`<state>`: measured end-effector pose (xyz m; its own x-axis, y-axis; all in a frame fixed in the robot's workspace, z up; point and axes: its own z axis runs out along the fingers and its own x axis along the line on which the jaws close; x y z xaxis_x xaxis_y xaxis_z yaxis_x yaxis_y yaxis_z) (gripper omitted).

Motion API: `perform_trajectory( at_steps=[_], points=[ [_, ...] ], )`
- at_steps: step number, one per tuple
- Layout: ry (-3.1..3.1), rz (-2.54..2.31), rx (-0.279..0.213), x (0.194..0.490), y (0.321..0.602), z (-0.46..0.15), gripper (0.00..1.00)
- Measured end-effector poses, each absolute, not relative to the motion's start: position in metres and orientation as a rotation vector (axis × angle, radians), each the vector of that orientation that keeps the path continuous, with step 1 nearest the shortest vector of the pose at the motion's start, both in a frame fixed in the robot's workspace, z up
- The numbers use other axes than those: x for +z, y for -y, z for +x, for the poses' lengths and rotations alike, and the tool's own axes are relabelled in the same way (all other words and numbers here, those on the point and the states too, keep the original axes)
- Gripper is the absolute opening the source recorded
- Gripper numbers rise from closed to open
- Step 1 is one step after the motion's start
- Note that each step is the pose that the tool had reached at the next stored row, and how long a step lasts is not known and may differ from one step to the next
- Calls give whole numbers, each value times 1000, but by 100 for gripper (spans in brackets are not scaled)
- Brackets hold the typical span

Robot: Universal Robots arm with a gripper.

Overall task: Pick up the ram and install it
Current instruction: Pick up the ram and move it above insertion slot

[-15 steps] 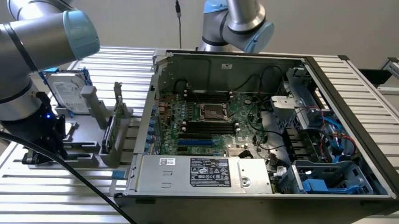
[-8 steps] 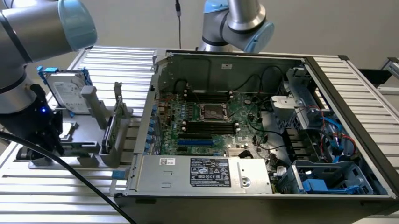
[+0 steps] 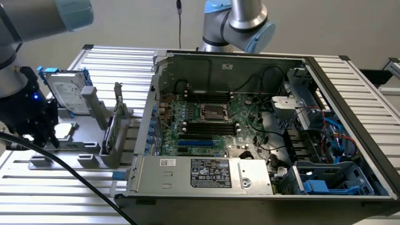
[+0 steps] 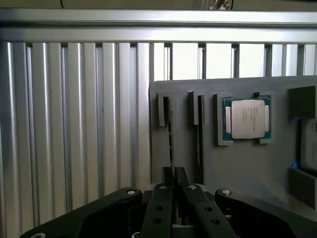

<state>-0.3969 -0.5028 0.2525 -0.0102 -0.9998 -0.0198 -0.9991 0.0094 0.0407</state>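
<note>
The ram (image 4: 171, 144) is held on edge above the outermost slot of a grey parts holder (image 4: 237, 163), so I see it as a thin line running in between my fingers. My gripper (image 4: 174, 173) is shut on the ram, fingers pressed close on either side. In the exterior view my gripper (image 3: 39, 140) hangs low over the holder (image 3: 69, 150) at that view's left. Black memory slots (image 3: 212, 126) lie on the motherboard inside the open computer case (image 3: 231, 57).
A second thin stick (image 4: 198, 139) stands in the neighbouring slot, beside a square silver processor (image 4: 246, 119). The hard drive with blue rails (image 3: 62, 91) stands at the holder's back. Another arm (image 3: 240, 23) rises behind the case. A black cable (image 3: 75, 183) crosses the ribbed table.
</note>
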Motion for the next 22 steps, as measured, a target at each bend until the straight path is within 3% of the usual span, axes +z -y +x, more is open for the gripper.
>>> perform_trajectory(
  at_steps=[22],
  points=[
    [2211, 2210, -72, 353, 501, -329, 14]
  ],
)
